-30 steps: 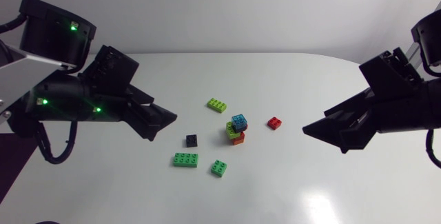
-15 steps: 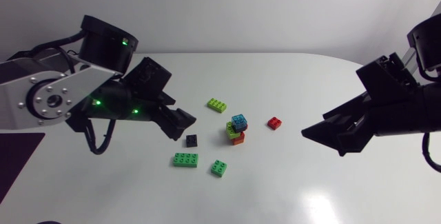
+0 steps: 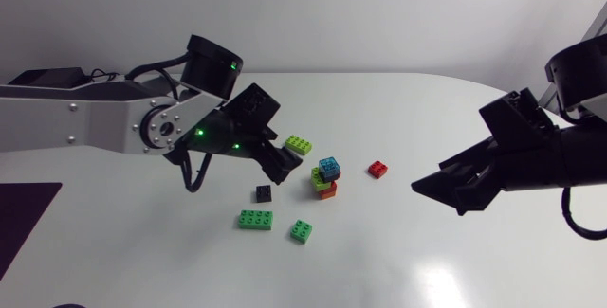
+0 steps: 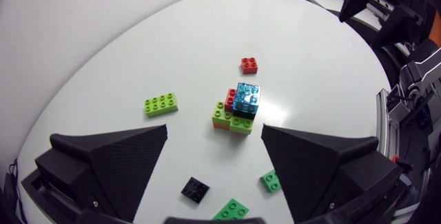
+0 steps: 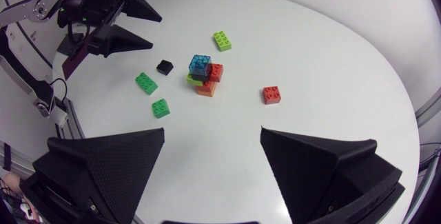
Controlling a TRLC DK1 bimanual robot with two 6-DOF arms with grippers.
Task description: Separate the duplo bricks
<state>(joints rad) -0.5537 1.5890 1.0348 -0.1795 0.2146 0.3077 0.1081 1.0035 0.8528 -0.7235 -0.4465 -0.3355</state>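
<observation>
- Standing mid-table, well clear of every edge: cluster of duplo bricks, stacked, with a translucent blue brick on top and lime, red, orange and dark pieces beneath.
- Lying loose around it: lime brick toward the far edge, red brick toward the right edge, black brick, long green brick and small green brick toward the near edge.
- Hovering just left of the cluster: left gripper, jaws apart.
- Hanging well right of the red brick: right gripper, jaws wide apart.
</observation>
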